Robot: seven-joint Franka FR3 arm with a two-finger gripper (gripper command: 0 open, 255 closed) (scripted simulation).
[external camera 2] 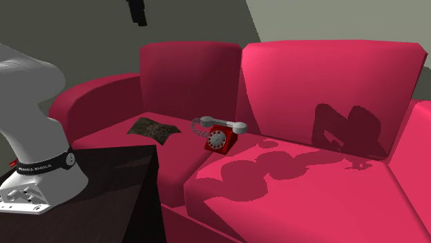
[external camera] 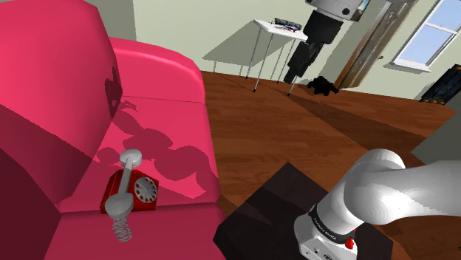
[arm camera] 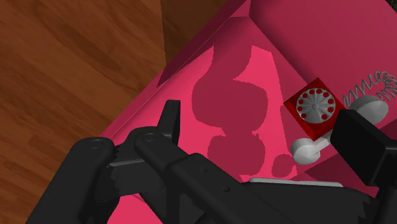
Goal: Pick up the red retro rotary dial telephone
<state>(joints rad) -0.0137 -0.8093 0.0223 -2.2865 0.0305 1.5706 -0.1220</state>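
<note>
The red rotary telephone rests on the pink sofa's seat cushion, its grey handset across the top and a coiled cord trailing off one end. The second exterior view shows the telephone near the seam between two cushions. My black gripper hangs high in the air, far from the phone, over the floor by the sofa's front. In the wrist view the gripper is open with nothing between its fingers. The telephone lies far below, beside the right finger.
A dark patterned cloth lies on the sofa seat close to the armrest. The black stand sits against the sofa front. A white table and a small black object are across the wooden floor.
</note>
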